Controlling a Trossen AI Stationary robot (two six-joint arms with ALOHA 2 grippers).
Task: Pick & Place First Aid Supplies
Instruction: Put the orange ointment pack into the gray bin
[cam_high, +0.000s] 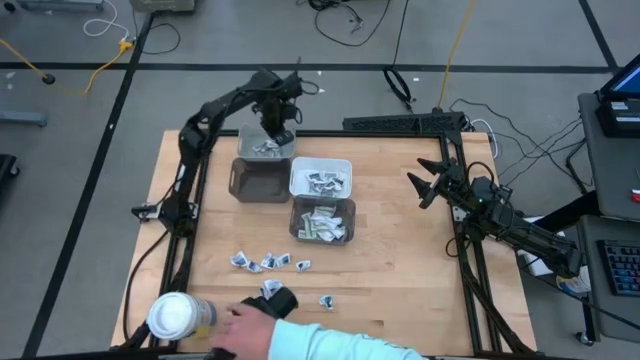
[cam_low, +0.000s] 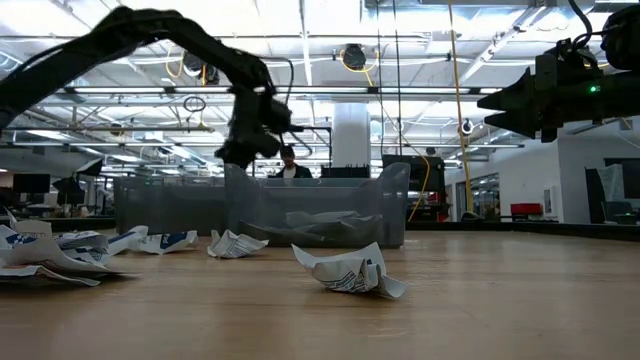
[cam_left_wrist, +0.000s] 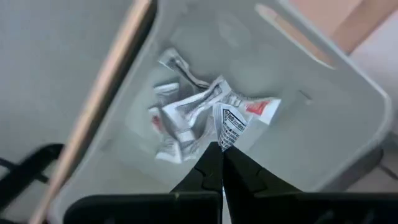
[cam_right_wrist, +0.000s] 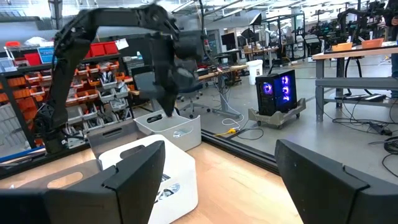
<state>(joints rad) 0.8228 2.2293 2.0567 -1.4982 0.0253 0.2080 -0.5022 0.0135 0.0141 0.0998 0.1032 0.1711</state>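
Pinching 1 packet (cam_left_wrist: 237, 119) over 1 of 4 bins (cam_high: 266, 142), left end effector (cam_left_wrist: 221, 151); right end effector (cam_high: 425, 185) spread.

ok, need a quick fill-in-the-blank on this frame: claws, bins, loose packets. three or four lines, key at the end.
1. The left claw, above the far grey plastic bin, is shut on a white printed paper ____.
2. The right claw hangs over bare table with its fingers ____.
3. The white rectangular bin sits ____ the two grey bins.
4. Beside the white-lidded round jar, a person's ____ reaches onto the wooden table.

Missing words: packet; open; between; hand
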